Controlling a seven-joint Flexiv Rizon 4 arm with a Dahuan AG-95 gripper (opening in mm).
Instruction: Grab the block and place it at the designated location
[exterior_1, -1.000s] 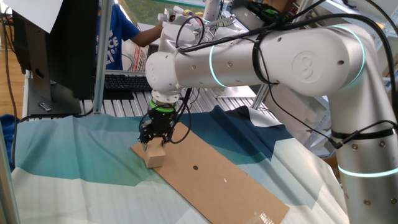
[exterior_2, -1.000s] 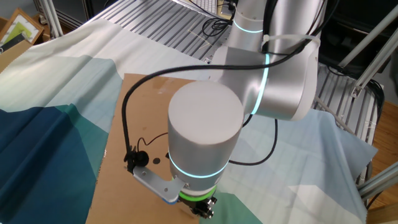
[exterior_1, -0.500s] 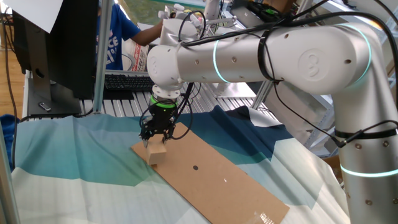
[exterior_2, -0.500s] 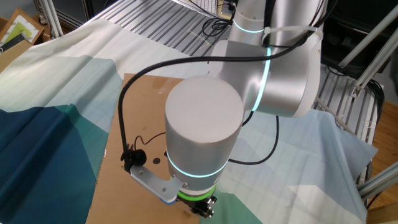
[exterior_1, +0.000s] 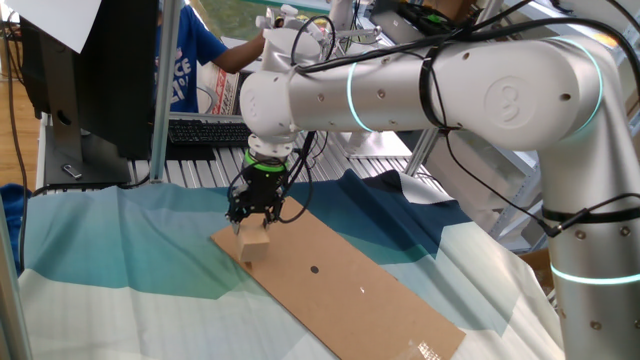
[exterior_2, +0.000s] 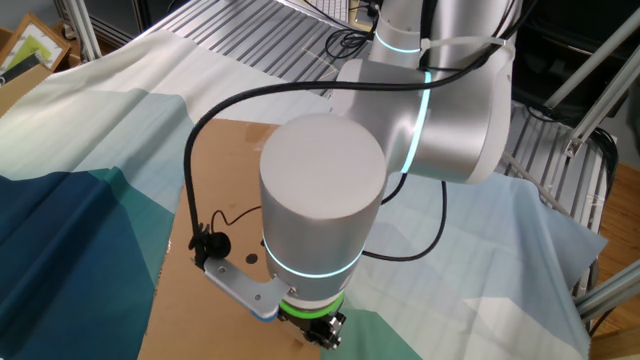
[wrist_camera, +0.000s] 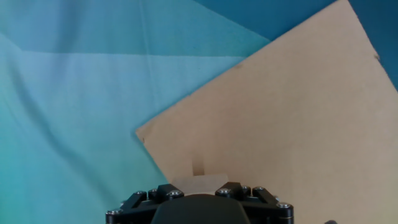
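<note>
My gripper is shut on the block, a small light tan wooden cube, and holds it just above the near-left corner of the long brown cardboard sheet. The designated location, a tiny dark dot on the sheet, lies to the right of the block, a short way off. In the hand view the block shows between the gripper fingertips, with the cardboard sheet below it. In the other fixed view the arm hides the block but not the dot, and of the gripper only the base shows.
A teal and blue cloth covers the table. Small white marks lie on the sheet beyond the dot. A keyboard, a monitor and a person in blue are behind the table. Metal slats lie at the back.
The gripper has moved a little to the right along the sheet with the block in it, and lifted slightly. The wrist has turned a bit.
</note>
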